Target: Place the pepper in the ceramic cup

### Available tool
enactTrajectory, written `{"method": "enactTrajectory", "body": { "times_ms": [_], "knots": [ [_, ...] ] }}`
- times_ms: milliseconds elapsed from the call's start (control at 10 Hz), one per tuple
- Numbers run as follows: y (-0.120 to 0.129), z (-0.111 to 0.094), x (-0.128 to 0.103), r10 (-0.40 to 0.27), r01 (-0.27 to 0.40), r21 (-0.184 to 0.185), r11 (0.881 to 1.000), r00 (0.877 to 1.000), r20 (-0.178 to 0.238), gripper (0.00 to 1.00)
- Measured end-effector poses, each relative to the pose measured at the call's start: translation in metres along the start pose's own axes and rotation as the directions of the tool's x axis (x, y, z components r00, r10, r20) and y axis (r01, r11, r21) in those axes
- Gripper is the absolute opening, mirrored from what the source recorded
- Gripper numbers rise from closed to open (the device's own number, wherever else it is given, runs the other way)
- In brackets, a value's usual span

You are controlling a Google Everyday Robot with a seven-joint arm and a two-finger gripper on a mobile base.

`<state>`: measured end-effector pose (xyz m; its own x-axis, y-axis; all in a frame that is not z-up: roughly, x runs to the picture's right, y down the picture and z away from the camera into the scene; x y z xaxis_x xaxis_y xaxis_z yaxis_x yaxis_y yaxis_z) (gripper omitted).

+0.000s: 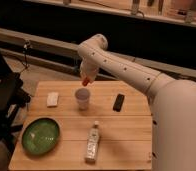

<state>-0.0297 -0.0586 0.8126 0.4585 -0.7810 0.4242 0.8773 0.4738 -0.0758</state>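
Observation:
The white ceramic cup point(82, 98) stands upright on the wooden table point(126, 125), near its far middle. My gripper point(85, 78) hangs from the white arm just above and slightly behind the cup. It holds the small red-orange pepper point(84, 80), whose tip pokes out below it, a short way above the cup's rim.
A green round plate point(41, 135) lies at the front left. A clear bottle with a white cap point(93, 143) lies at the front middle. A white block point(52, 99) sits left of the cup, a black flat thing point(119, 102) to its right. A dark chair point(3, 100) stands left of the table.

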Motion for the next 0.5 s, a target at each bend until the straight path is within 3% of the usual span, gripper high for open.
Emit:
{"method": "enactTrajectory", "body": {
  "times_ms": [200, 300, 500],
  "knots": [
    [-0.002, 0.002, -0.007, -0.018, 0.018, 0.005, 1.000, 1.000, 0.008, 0.00],
    [-0.008, 0.003, -0.016, -0.028, 0.027, 0.030, 0.999, 0.999, 0.020, 0.00],
    [-0.010, 0.007, -0.025, -0.039, 0.037, 0.042, 0.998, 0.999, 0.038, 0.00]
  ]
}}
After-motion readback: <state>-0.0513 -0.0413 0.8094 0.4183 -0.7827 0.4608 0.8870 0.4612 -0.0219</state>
